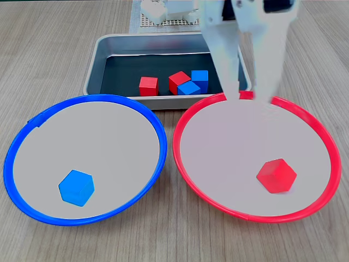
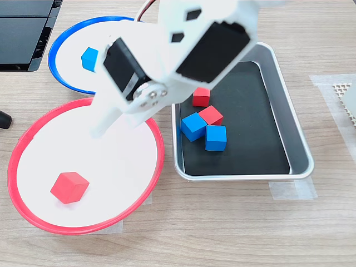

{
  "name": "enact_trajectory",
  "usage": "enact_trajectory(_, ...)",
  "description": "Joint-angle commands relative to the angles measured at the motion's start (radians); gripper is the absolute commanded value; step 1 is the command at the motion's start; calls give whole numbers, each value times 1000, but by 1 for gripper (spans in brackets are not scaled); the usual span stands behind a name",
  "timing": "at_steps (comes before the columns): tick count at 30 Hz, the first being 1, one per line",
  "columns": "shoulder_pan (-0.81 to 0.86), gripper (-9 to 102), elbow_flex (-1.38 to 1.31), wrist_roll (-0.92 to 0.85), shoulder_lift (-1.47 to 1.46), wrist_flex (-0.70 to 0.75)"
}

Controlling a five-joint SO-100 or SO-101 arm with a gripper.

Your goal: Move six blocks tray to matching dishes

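The grey tray (image 1: 96,59) (image 2: 245,176) holds two red blocks (image 1: 148,85) (image 1: 178,81) and two blue blocks (image 1: 189,88) (image 1: 200,78), bunched near its front; in the other fixed view they are the reds (image 2: 201,96) (image 2: 211,115) and blues (image 2: 193,126) (image 2: 215,138). One blue block (image 1: 76,187) (image 2: 89,58) lies in the blue-rimmed dish (image 1: 82,136) (image 2: 67,67). One red block (image 1: 277,176) (image 2: 69,187) lies in the red-rimmed dish (image 1: 240,142) (image 2: 105,167). My white gripper (image 1: 251,97) (image 2: 114,127) hangs mostly closed and empty over the red dish's far edge, beside the tray.
A black device (image 2: 22,33) sits at the top left corner beside the blue dish. A white mesh mat (image 2: 346,94) lies right of the tray, and the arm's white base (image 1: 163,12) stands behind the tray. Clear tape holds the tray and dishes down.
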Motion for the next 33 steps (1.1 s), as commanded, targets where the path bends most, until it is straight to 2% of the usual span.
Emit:
enact_trajectory(1,74,0,-6,138,121,202)
enact_trajectory(6,270,0,80,272,264,446)
enact_trajectory(9,362,0,121,252,275,502)
enact_trajectory(10,382,1,137,230,270,503)
enact_trajectory(12,405,14,160,199,255,509)
enact_trajectory(14,417,23,176,196,236,483)
enact_trajectory(16,419,25,201,192,218,440)
enact_trajectory(24,434,24,224,160,64,367)
enact_trajectory(33,348,14,193,150,-6,334)
